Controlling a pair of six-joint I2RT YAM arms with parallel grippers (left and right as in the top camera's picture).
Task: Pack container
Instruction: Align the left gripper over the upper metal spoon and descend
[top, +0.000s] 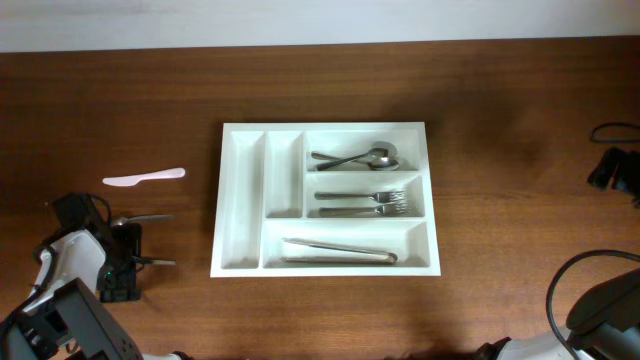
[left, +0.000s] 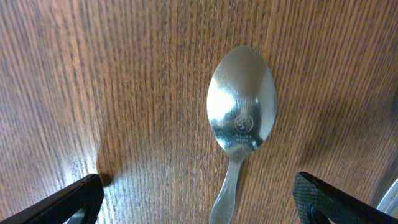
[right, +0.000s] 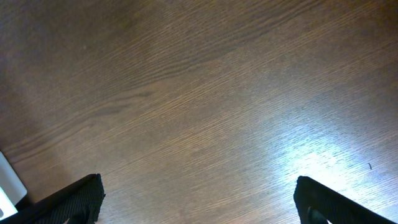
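Observation:
The container is a large white tray in the middle of the table. Its three wide compartments hold spoons, forks and long metal pieces. The two narrow ones look bare. A metal spoon lies on the wood, its handle running between my left gripper's open fingers. In the overhead view the left gripper is at the lower left, well left of the tray. My right gripper is open and empty over bare wood.
A pink plastic knife lies left of the tray. Thin grey metal pieces show beside the left gripper. A black object with a cable sits at the right edge. A white edge shows at the right wrist view's lower left.

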